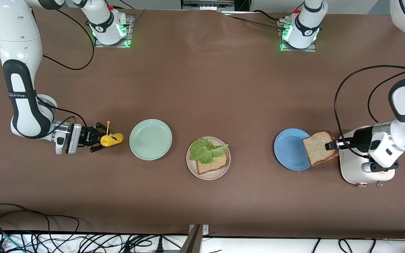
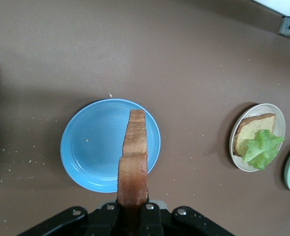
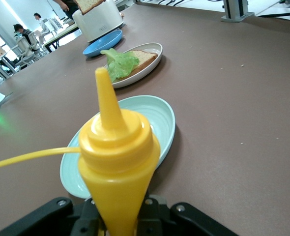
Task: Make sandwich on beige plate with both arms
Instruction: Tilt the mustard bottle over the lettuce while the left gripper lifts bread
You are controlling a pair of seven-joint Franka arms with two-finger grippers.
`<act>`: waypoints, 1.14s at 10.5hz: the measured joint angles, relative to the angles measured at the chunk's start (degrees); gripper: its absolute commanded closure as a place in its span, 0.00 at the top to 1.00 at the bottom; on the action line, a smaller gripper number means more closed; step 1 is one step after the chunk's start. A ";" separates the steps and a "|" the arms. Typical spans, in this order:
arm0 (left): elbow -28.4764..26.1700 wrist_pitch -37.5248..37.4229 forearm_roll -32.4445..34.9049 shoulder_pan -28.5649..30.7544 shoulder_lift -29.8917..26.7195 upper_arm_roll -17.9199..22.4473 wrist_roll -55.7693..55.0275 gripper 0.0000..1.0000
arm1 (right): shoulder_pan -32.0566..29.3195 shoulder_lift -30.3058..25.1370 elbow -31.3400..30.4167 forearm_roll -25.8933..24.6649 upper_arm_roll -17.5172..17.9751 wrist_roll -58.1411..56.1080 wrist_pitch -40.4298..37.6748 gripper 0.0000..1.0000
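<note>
Landmark: round pale beige plate [image 1: 208,174], nearest the front camera; it carries one square slice of brown wholegrain bread [image 1: 213,164] with a ruffled green lettuce leaf [image 1: 206,149] on top.
Blue plate: round blue plate [image 1: 288,151], toward the left arm's end from the beige plate.
Top slice: second brown bread slice [image 1: 319,147], over the blue plate's edge, held on edge.
Left gripper [image 1: 330,146]: pinching that slice at its crust.
Mint plate: round mint-green plate [image 1: 150,139], toward the right arm's end from the beige plate.
Right gripper [image 1: 98,137]: around a yellow squeeze bottle [image 1: 111,139]; whether the grip is firm cannot be told.
Step in hand, judged: carry the slice across, turn it flat, lower it square onto the lettuce; sauce should probably go first.
Risk: the slice sagging or nudging the leaf off.
</note>
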 measured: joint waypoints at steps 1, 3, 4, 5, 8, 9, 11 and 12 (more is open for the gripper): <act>0.00 0.00 -2.29 0.88 0.34 0.01 1.32 0.00 | 0.01 -0.05 1.35 -1.95 0.24 3.45 0.01 0.00; 0.00 0.00 -6.68 2.41 1.39 0.07 3.87 0.00 | 0.08 -0.64 5.62 -9.30 2.24 13.98 0.58 0.00; -0.01 0.00 -8.91 3.26 1.86 0.10 5.23 0.00 | 0.21 -1.13 8.25 -14.41 3.99 19.54 1.82 0.00; -0.01 -0.01 -10.79 4.07 2.19 0.11 6.39 0.00 | 0.56 -1.74 10.39 -19.36 5.83 24.14 3.34 0.00; -0.11 -0.43 -15.27 6.02 3.01 0.14 7.92 0.00 | 5.60 -2.53 17.51 -35.93 9.41 39.73 5.84 0.00; -0.13 -0.76 -17.13 6.54 3.31 0.13 8.62 0.00 | 7.98 -2.62 19.45 -41.43 10.10 43.79 6.36 0.00; -0.19 -2.89 -22.74 8.62 4.44 0.17 10.86 0.00 | 13.35 -2.65 21.13 -52.86 10.61 50.54 8.57 0.00; -0.21 -4.21 -25.47 10.00 5.23 0.19 12.22 0.00 | 16.50 -2.63 21.29 -59.02 10.77 54.35 9.85 0.00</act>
